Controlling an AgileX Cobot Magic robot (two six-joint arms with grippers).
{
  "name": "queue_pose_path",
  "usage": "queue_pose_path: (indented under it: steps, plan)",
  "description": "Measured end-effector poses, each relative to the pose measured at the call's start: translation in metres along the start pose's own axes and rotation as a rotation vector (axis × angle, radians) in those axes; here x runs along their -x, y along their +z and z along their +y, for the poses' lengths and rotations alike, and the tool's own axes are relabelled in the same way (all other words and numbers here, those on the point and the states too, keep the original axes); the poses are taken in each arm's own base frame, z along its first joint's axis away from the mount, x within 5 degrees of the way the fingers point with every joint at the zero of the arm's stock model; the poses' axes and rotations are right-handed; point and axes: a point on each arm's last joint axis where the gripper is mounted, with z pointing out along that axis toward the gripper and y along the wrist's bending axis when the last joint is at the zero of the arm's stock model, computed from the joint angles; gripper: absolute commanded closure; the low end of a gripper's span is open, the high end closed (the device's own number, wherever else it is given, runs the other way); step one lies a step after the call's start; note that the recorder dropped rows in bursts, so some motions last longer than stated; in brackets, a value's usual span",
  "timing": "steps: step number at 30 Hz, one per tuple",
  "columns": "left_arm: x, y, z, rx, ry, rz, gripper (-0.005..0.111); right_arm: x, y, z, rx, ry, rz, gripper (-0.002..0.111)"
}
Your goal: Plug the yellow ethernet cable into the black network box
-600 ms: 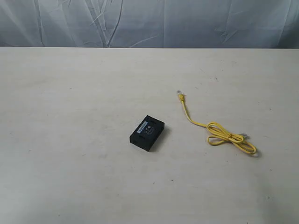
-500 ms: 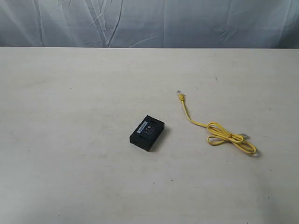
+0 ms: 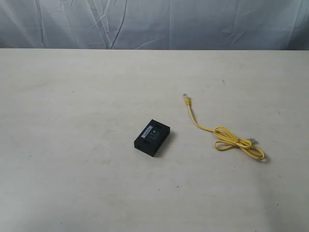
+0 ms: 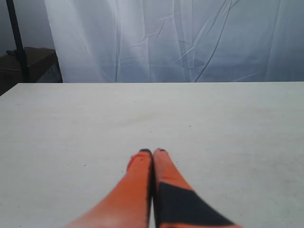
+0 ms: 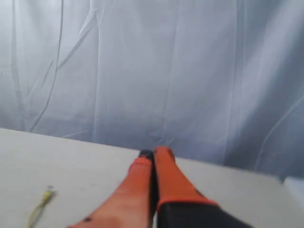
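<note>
The black network box (image 3: 152,137) lies flat near the middle of the pale table (image 3: 72,96), a pale label on its top. To its right the yellow ethernet cable (image 3: 231,141) rests in a loose knot, one clear plug (image 3: 185,97) pointing toward the far side. A short piece of that cable (image 5: 40,205) shows in the right wrist view. My left gripper (image 4: 152,152) is shut and empty over bare table. My right gripper (image 5: 154,153) is shut and empty too, raised above the table. Neither gripper appears in the exterior view.
A creased white cloth backdrop (image 3: 154,24) hangs behind the table's far edge. In the left wrist view a dark stand and a brown box (image 4: 28,61) sit beyond the table's corner.
</note>
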Motion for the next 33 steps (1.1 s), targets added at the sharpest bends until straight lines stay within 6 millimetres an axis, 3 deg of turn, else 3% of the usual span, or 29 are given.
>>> queue_pose_path:
  steps: [4,9,24,33]
  plan:
    - [0.000,0.000,0.000,0.000,0.000,0.000,0.107,0.005,0.000,0.000,-0.005,-0.255,-0.061,0.108]
    - [0.000,0.000,0.000,0.000,0.000,0.000,0.107,0.011,-0.001,0.001,-0.008,-0.336,-0.125,0.108]
    - [0.000,0.000,0.000,0.000,0.000,0.000,0.107,0.045,-0.012,0.005,-0.028,-0.309,-0.521,0.108]
    - [0.000,0.000,0.000,0.000,0.000,-0.001,0.107,0.046,-0.013,-0.004,-0.079,-0.127,-0.530,0.108]
